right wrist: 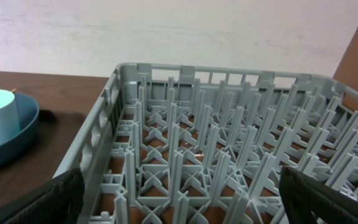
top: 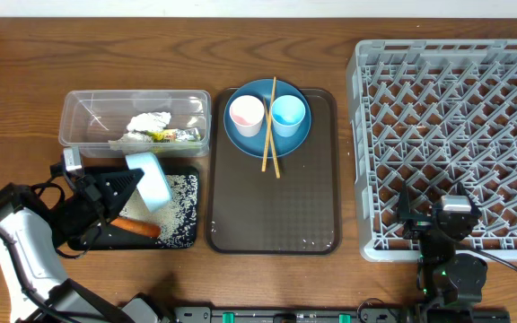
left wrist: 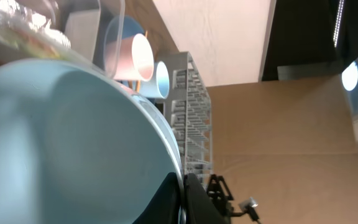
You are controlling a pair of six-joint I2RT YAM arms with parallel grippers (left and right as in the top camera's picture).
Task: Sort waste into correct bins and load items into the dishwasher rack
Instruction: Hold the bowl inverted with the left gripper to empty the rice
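Holding the pale-blue bowl (top: 151, 178) tipped on its side over the black tray (top: 97, 243), the left gripper (top: 129, 187) is clamped on its rim. Rice (top: 183, 205) lies scattered in that tray, with the carrot (top: 138, 229) beside it. Napkin (top: 149, 121) and wrapper (top: 174, 135) sit in the clear tub (top: 70, 126). Blue plate (top: 248, 144) on the brown tray (top: 272, 211) carries the pink cup (top: 246, 114), light-blue cup (top: 287, 114) and chopsticks (top: 268, 148). Right gripper (top: 456, 212) sits at the rack's (top: 456, 108) near edge, fingers spread wide, holding nothing.
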